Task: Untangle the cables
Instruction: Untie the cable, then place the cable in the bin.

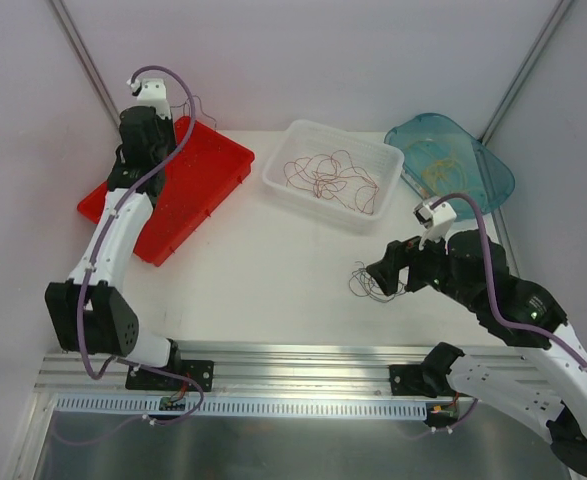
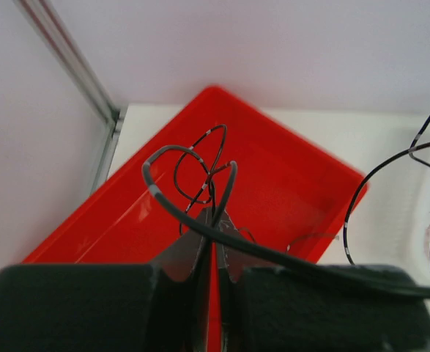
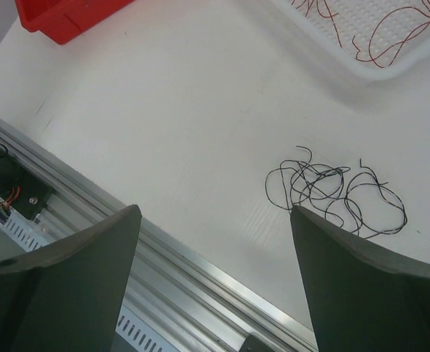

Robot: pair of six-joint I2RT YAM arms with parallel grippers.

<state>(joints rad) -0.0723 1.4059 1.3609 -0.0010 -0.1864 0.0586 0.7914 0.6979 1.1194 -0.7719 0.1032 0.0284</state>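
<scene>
Black cables [image 3: 324,187] looped on table [image 3: 163,110], just inside front rail [image 3: 200,275]

No text, label, brand name, number or sign can be read in any of the three views. The only marks that come near to it are short pale bands on the dark cable [image 2: 160,196], seen from the left wrist. They are plain stripes, not letters or digits.
</scene>
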